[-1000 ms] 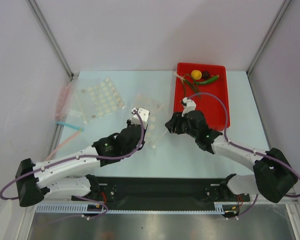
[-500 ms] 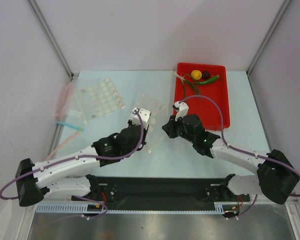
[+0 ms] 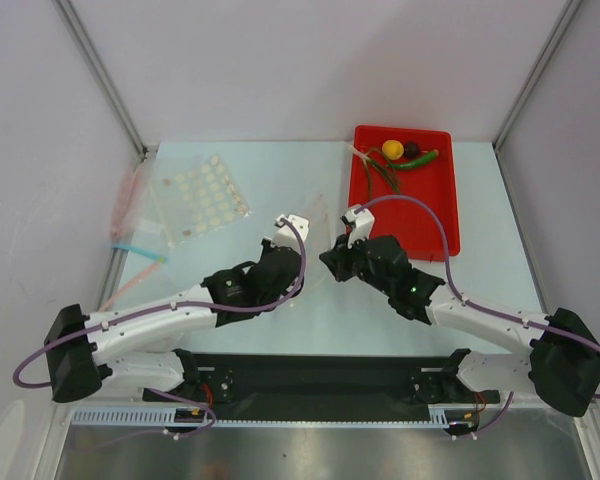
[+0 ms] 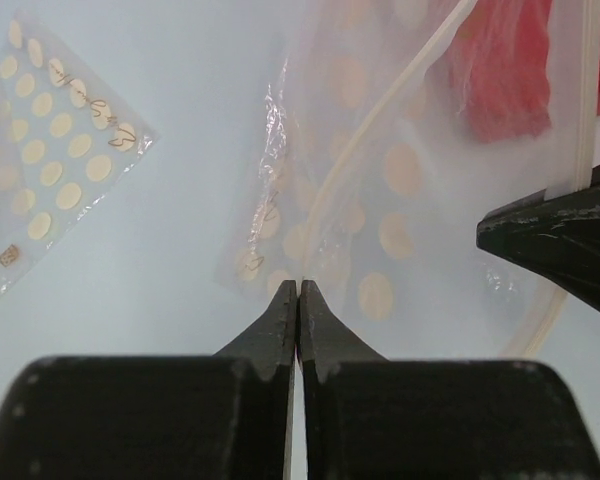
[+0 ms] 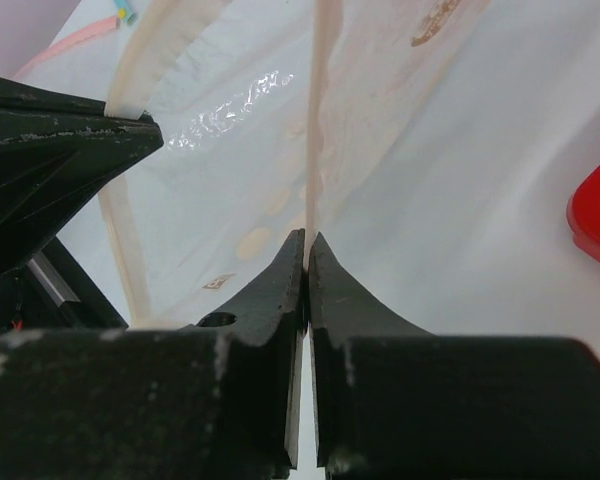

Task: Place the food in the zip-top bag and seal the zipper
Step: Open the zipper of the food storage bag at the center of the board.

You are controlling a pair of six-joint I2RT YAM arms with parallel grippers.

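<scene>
Top external view: both jaws pinch the zip-top bag (image 3: pixel 316 208) — food (image 3: pixel 391 149) sits apart in red tray (image 3: pixel 445 210).

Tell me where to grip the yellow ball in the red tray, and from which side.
Grip the yellow ball across its round middle, coming straight down from above. The maroon ball sits close on its right and the green stalks lie on its left, so the fingers probably fit best on its near and far sides.
</scene>
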